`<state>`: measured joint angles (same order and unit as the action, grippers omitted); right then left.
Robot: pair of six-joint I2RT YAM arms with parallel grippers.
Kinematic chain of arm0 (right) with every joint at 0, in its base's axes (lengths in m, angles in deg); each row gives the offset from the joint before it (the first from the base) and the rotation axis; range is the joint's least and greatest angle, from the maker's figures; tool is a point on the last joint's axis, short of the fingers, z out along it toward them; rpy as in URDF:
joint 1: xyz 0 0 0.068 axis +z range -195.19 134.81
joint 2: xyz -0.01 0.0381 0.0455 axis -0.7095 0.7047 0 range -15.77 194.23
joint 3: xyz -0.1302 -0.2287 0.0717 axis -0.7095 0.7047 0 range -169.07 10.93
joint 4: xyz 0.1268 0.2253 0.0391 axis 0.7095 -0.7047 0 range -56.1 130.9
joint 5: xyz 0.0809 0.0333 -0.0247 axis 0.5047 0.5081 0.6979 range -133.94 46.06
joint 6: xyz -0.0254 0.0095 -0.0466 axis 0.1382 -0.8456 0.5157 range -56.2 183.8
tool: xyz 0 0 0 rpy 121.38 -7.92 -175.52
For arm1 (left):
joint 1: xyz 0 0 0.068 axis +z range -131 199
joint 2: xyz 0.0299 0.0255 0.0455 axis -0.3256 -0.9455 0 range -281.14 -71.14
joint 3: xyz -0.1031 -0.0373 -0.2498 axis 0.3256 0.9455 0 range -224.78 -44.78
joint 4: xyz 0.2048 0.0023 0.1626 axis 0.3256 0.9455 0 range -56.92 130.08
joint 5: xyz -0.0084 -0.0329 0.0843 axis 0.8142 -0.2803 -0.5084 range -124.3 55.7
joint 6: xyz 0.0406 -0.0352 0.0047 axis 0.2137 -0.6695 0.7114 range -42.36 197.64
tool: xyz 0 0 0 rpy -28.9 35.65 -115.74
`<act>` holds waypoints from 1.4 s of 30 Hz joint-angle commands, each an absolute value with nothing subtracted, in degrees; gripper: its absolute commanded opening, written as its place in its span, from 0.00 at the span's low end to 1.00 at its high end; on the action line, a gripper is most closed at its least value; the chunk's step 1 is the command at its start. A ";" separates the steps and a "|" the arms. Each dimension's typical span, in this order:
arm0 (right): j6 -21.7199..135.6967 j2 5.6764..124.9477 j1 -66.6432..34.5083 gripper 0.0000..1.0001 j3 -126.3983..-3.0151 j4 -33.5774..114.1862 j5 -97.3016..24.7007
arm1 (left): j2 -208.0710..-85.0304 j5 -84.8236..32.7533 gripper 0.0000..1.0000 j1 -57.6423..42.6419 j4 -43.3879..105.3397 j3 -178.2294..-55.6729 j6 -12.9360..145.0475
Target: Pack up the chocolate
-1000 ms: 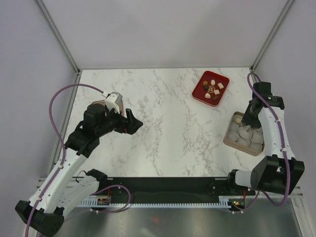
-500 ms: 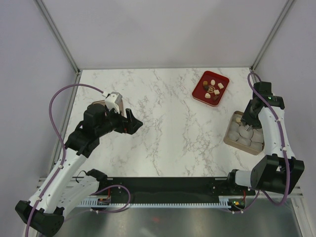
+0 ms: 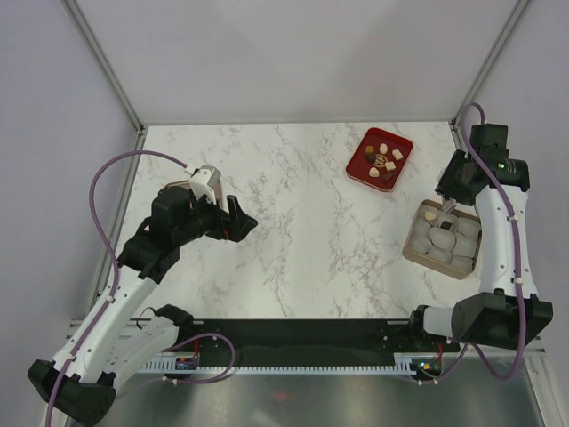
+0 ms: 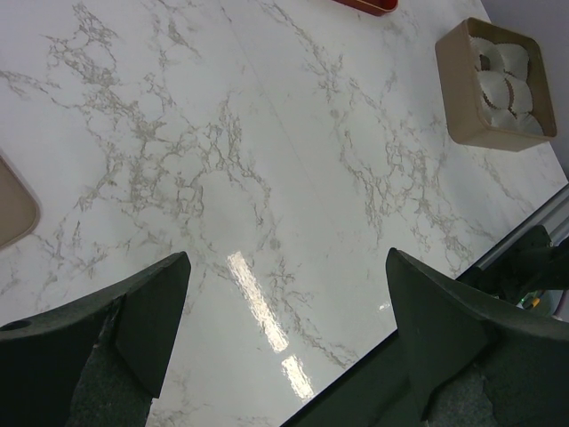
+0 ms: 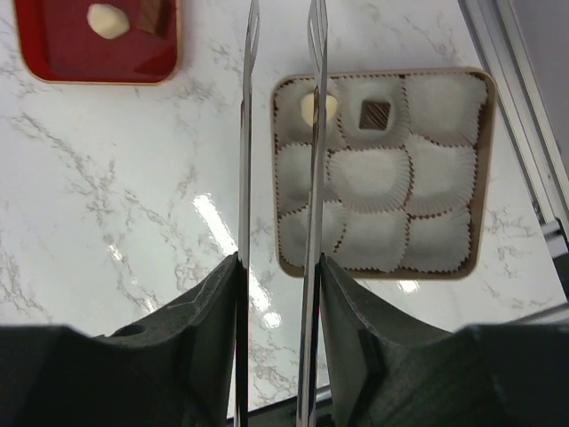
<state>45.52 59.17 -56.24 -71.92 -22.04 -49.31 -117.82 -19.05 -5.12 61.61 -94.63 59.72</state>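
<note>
While the right gripper (image 5: 280, 9) is kept part open, with a gap left between its two thin metal tines, nothing is seen pinched in there. The tine tips get cut off by the top edge of the wrist view, so contact with anything can't be told.

Right under the tines and off to their right, the tan box (image 5: 484, 178) is parked on the bench (image 5: 133, 178), lined with nine white paper cups. Two are filled. A cream chocolate (image 5: 329, 108) is sat in the corner cup, half hidden behind the right tine. A dark brown square (image 5: 375, 113) is sat in the next cup over. The other seven are bare.

Off to the left of the tines, the red tray (image 5: 53, 67) is seen with more pieces on it.

The left gripper (image 4: 286, 262) is spread wide with nothing held, well apart from both containers.
</note>
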 commanded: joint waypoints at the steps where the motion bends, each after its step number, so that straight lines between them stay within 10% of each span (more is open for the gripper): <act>1: 45.69 61.30 -52.60 0.46 -75.47 -17.73 -46.40 | -117.64 -19.62 0.99 -5.17 59.80 -94.53 60.06; 11: 52.80 75.71 -37.38 0.49 -81.01 -8.85 -50.44 | -117.64 -21.02 0.99 -5.17 59.89 -94.44 60.58; 42: 60.81 93.21 -35.53 0.51 -83.73 3.02 -54.40 | -118.61 -22.96 0.99 -5.17 59.89 -94.44 60.94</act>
<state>59.64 92.32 -35.92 -81.17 0.80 -53.13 -118.78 -22.20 -5.12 61.61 -94.60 59.75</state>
